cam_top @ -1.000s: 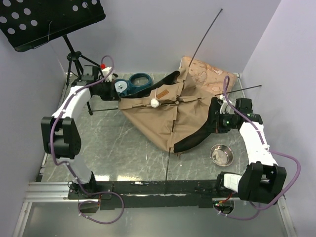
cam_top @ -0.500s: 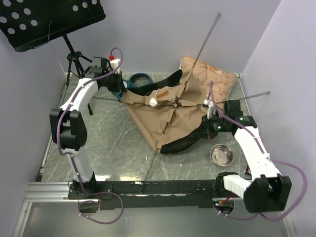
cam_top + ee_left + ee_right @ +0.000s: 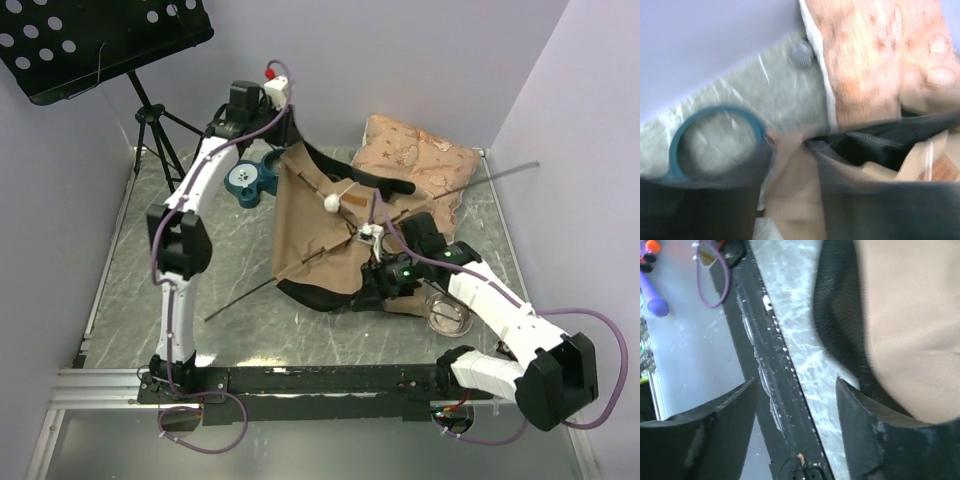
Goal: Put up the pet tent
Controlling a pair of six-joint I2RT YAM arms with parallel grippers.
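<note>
The pet tent [image 3: 320, 225] is a tan fabric heap with a black base edge [image 3: 315, 295] and a white pom-pom [image 3: 331, 202], in the middle of the table. Its back left corner is lifted to my left gripper [image 3: 278, 140]. The left wrist view is blurred, with tan fabric [image 3: 795, 190] filling the gap of that gripper [image 3: 791, 167] between dark fingers. My right gripper [image 3: 372, 290] sits at the tent's front right base. In the right wrist view it [image 3: 796, 385] stands open and empty, its right finger [image 3: 860, 420] beside the black edge [image 3: 837, 325].
Thin black poles stick out to the front left [image 3: 240, 300] and to the right [image 3: 500, 175]. A blue double bowl [image 3: 250, 178] and a beige cushion [image 3: 415, 150] lie at the back. A steel bowl [image 3: 447, 315] sits under my right arm. A music stand [image 3: 90, 40] stands back left.
My left gripper rose and swung right, pulling the tent's corner up. My right gripper slid left along the base and opened. The flat tent bunched up and its poles swung.
</note>
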